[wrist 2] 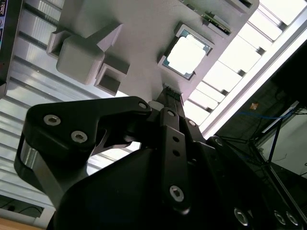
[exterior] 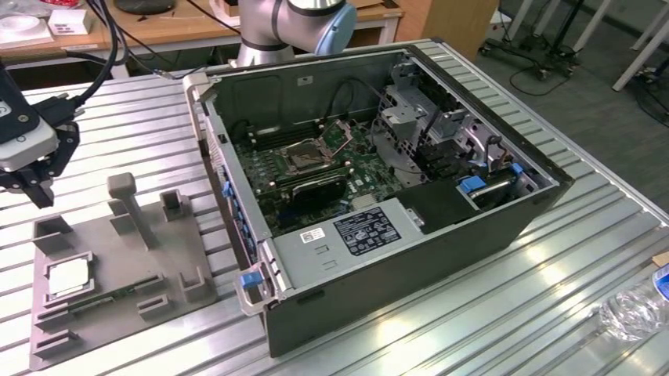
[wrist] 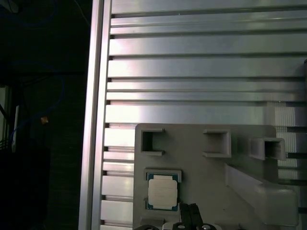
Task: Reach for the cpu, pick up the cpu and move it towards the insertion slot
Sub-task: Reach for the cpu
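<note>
Ribbed metal table (exterior: 502,313) carries a grey plate (exterior: 105,309) whose corner pocket holds the cpu (exterior: 68,276), and the pincer (wrist: 188,211) hangs above that plate just off the cpu, narrow and empty, so a descent without widening would probably jab its top rather than straddle it.

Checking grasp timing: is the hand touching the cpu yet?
Apart. The exterior view shows the hand raised well away from the cpu, which lies on the fixture plate.
</note>
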`<state>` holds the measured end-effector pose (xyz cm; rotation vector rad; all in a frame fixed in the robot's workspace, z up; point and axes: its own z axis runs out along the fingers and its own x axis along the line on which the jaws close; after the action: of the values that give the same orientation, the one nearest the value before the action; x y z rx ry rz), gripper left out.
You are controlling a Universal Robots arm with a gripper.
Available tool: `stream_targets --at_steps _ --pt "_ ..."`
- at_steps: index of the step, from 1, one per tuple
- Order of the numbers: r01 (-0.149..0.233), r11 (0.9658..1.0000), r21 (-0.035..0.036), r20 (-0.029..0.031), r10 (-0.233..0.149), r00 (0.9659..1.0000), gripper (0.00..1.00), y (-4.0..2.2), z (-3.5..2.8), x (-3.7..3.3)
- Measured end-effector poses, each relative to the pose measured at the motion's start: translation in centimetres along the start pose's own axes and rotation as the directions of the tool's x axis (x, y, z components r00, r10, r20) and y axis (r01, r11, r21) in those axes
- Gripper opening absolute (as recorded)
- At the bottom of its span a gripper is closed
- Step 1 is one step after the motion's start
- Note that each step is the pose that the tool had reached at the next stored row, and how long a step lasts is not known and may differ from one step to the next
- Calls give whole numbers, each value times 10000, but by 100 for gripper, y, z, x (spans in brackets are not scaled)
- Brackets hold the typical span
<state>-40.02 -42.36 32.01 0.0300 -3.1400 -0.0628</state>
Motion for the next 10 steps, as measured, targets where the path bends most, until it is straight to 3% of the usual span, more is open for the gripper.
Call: stream_targets --at_steps 10 --pt "0 10000 0 0 0 10000 11 -1 24 0"
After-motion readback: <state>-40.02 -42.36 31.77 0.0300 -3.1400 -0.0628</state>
